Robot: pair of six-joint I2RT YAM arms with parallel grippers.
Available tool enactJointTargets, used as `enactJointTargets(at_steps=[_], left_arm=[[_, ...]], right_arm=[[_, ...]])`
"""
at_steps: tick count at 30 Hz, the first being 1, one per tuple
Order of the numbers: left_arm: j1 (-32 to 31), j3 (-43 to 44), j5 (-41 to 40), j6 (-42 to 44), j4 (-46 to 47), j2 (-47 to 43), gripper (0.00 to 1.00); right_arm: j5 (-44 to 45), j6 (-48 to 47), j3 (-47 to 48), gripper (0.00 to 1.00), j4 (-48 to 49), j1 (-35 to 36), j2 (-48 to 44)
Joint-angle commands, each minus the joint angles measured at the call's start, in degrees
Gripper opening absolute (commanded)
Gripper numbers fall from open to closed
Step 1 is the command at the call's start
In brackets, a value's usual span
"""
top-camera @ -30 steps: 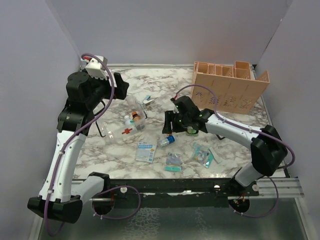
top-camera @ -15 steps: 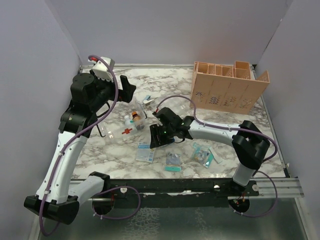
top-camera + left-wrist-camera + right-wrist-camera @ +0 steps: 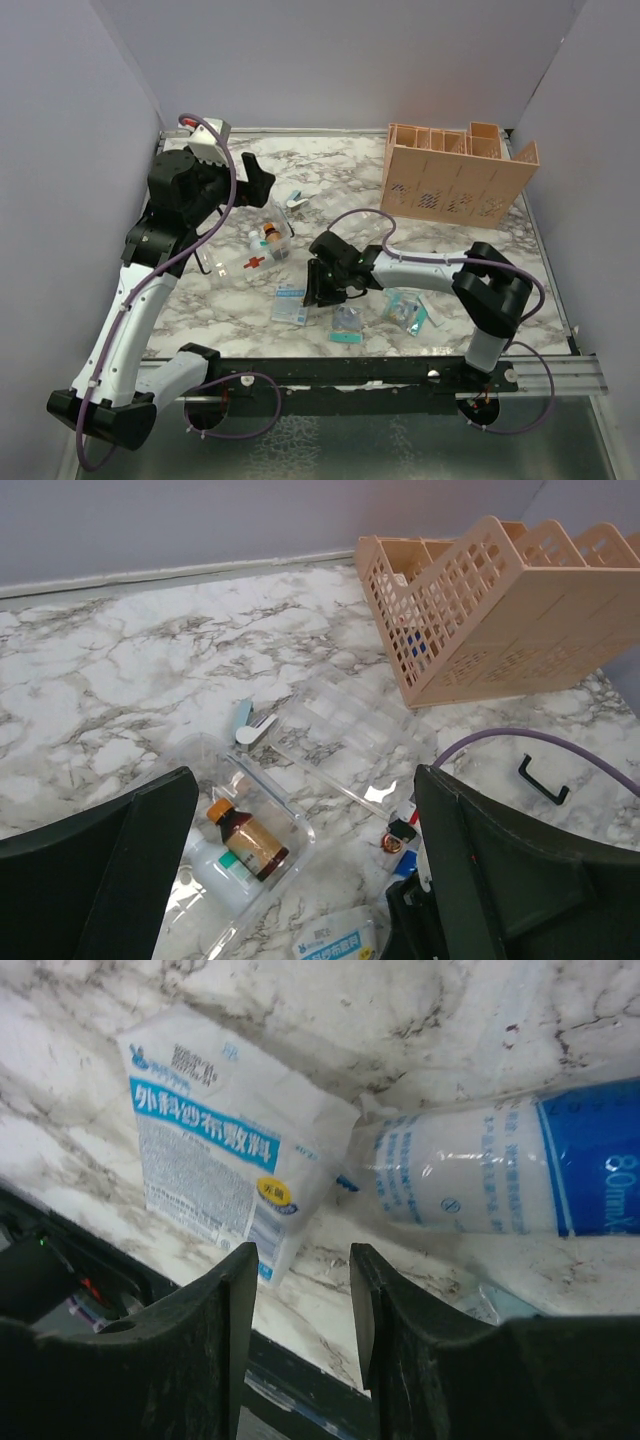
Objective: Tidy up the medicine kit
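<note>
Marble table (image 3: 340, 170) — right gripper (image 3: 302, 1260) at packet (image 3: 215, 1130)

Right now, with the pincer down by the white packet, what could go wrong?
The right pincer sits low at a corner of the white packet, close to the round blue-labelled pack lying on its side. It might nip both, or bump the round one so it rolls off. The packet also lies flat on the marble table, so the pincer might slip off its edge or crumple it.
</note>
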Motion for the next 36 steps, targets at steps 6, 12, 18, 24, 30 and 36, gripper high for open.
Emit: enactJointTargets(at_steps=[6, 12, 18, 24, 30, 36], left_arm=[[-1.89, 4.41, 3.58, -2.71, 4.59, -0.65, 0.92], [-2.05, 4.18, 2.53, -3.18, 4.69, 0.26, 0.92], [-2.71, 6.14, 3.68, -3.97, 5.26, 2.92, 0.91], [-2.90, 6.09, 7.27, -7.57, 8.45, 6.03, 0.90], [-2.90, 2.37, 14.59, -13.34, 11.59, 7.53, 0.89], [-3.74, -0.92, 23.64, -17.09, 12.97, 9.63, 0.85]], right_arm=[[7.44, 6.57, 4.66, 0.43, -0.12, 0.73, 6.10], [5.13, 4.76, 5.14, 0.20, 5.82, 0.86, 8.30], [7.71, 3.51, 3.62, 0.01, 6.90, 0.86, 3.20], [12.52, 3.61, -3.34, 0.01, 6.39, 0.84, -9.78], [22.39, 3.08, -7.76, 0.01, -0.74, 0.73, -25.01], [26.10, -5.04, -3.72, 0.01, -5.19, 0.77, -36.29]])
